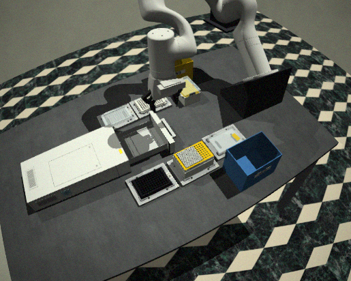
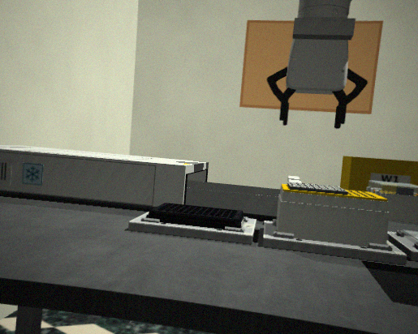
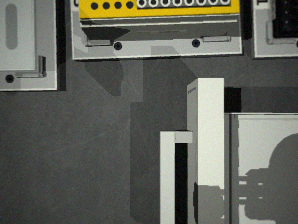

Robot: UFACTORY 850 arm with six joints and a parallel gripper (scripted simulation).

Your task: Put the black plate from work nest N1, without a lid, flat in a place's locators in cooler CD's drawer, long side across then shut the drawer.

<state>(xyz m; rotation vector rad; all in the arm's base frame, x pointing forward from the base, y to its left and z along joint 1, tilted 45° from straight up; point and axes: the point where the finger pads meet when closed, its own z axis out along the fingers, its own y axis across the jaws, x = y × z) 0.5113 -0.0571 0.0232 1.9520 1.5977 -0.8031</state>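
Above the bench, over the front end of the open drawer (image 1: 146,140), the gripper (image 2: 312,118) is being carried high with its black fingers (image 2: 284,109) spread wide and nothing between them. No plate is being held. The black plate (image 1: 151,182) is lying flat and lidless in its work nest (image 1: 135,195), at the near edge of the bench, just beside the cooler CD (image 1: 73,164) and next to the yellow-topped tip box (image 1: 193,155).

From the top view, the plate is lying well apart from the gripper, toward the near side of the bench, with the drawer between them. Its long axis is running parallel to the nest's long side, slanting from lower left to upper right in that view. The drawer is being left pulled out, its white handle (image 3: 175,175) and front panel (image 3: 206,145) being seen from the wrist camera directly below. A small yellow lamp (image 1: 120,151) is showing on the cooler's top near the drawer mouth.

By judgement, the plate pick is not yet begun. A travel across the drawer and a descent over the plate are being called for, with the fingers presumably being set across the plate's short side, since only that span looks likely to fit between them.
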